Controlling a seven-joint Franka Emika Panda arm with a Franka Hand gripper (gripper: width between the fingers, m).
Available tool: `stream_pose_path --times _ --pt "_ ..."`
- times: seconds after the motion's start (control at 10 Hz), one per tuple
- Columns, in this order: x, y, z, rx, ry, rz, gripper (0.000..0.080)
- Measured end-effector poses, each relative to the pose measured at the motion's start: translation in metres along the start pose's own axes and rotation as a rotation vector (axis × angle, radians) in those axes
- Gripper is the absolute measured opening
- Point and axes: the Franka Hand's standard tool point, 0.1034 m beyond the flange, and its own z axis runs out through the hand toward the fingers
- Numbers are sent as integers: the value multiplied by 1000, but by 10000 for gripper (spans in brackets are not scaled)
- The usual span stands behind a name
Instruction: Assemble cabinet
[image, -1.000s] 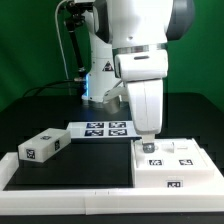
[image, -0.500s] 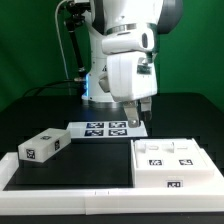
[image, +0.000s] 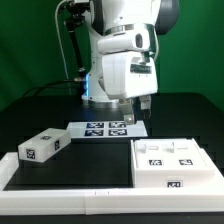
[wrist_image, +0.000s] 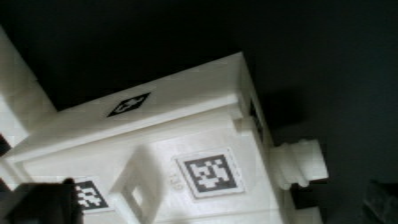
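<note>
The cabinet (image: 172, 160) is the big white box with tagged panels, lying at the exterior view's right on the table. In the wrist view it fills the middle (wrist_image: 178, 135), seen from above, with three tags showing. My gripper (image: 135, 114) hangs well above the table, over the marker board's right end and left of the cabinet. It touches nothing. In the wrist view my gripper (wrist_image: 196, 212) shows only as dark finger edges at the picture's lower corners. The jaws stand apart with nothing between them.
A small white tagged block (image: 42, 145) lies at the exterior view's left. The marker board (image: 98, 128) lies behind the black mat. A white rail (image: 70, 186) runs along the table's front, and a white edge (wrist_image: 22, 90) shows beside the cabinet.
My gripper has risen from the cabinet's top left edge and moved left and back, over the marker board's end. The cabinet and the block have not moved.
</note>
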Motion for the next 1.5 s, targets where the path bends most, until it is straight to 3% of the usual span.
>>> stream_pose_path --times 0.2,0.4,0.9,1.3,1.5 --pt "-15 -2 0 -47 29 82 797" --pt "-19 -12 3 -34 34 356 797" --pt "-19 -12 4 -24 41 704 797" --pt "17 -32 14 16 47 1118 797" --pt "20 -40 27 6 70 1177 797"
